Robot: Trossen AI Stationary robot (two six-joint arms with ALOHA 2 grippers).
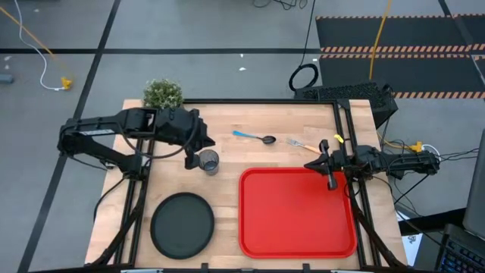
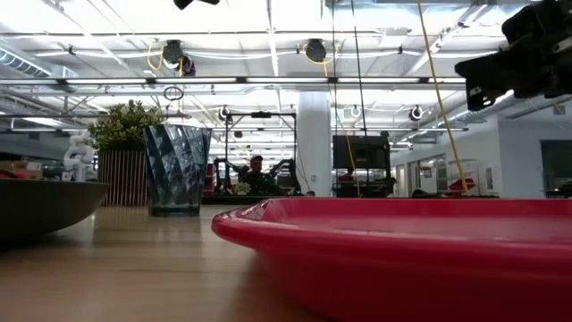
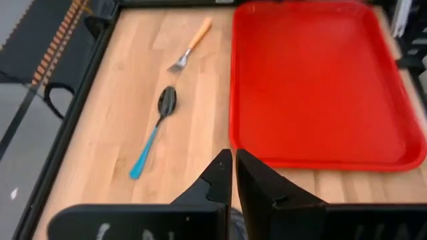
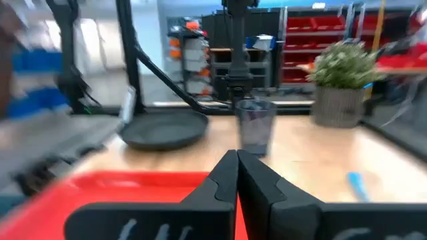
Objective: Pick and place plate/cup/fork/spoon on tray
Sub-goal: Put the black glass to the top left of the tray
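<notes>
While the plate (image 1: 182, 224) sits at the tabletop's (image 1: 227, 155) near left corner beside the bare tray (image 1: 297, 212), the right end effector (image 1: 330, 182) hangs over the tray's right rim, fingers pressed together. Just beside the cup (image 1: 208, 161), the left end effector (image 1: 189, 162) is likewise pressed together. Farther back lie spoon (image 1: 255, 137) and fork (image 1: 302, 144).

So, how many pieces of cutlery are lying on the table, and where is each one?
2. The spoon lies on the bare wood beyond the red tray, near its far left corner. The fork lies to its right, also beyond the tray. Nothing hides more.
</notes>
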